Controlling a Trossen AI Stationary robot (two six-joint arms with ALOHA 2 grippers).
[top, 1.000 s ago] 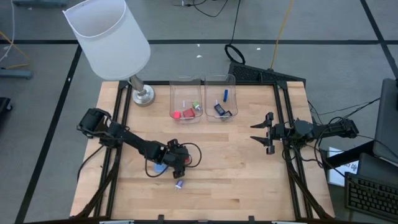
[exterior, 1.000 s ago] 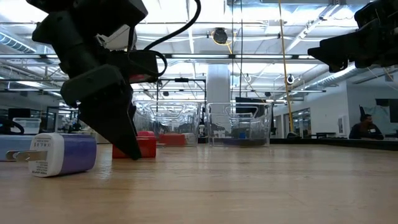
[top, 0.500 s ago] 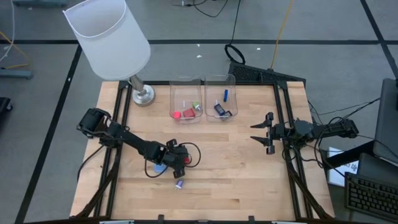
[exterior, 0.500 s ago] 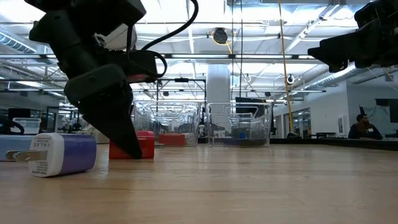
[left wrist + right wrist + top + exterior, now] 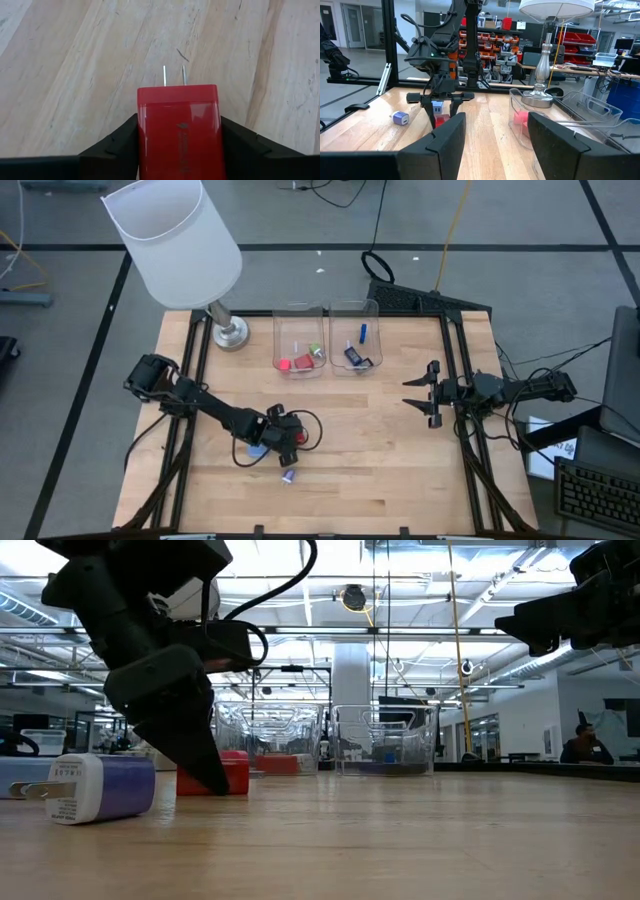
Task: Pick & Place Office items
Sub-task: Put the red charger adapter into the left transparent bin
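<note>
**Gripping a red plug adapter low on the surface**

Starting at the left of the high view, a white-shaded lamp (image 5: 175, 235) stands at the far left corner of the wooden surface (image 5: 380, 440). The left arm reaches in from the left edge toward the near middle, where the left end effector (image 5: 284, 436) sits low over the wood. Its two dark fingers (image 5: 117, 145) press against both sides of a red plug adapter (image 5: 179, 127), so it is clamped on that item; the adapter's two metal prongs point forward past the fingertips. In the low view the red adapter (image 5: 233, 777) shows just behind the dark finger, at or just above the wood.

Just beside that end effector, on its left, lies a light blue piece (image 5: 257, 450). A little nearer the front edge lies a purple-and-white plug adapter (image 5: 289, 476), seen in the low view on its side, apart from the fingers.

Farther right and toward the back stand two clear bins side by side. The left bin (image 5: 299, 314) holds red and green pieces; the right bin (image 5: 354, 310) holds a dark blue piece and black ones.

At the right edge, the right end effector (image 5: 420, 394) waits above the surface, its fingers (image 5: 447, 137) spread apart with nothing between them, well apart from every item.
</note>
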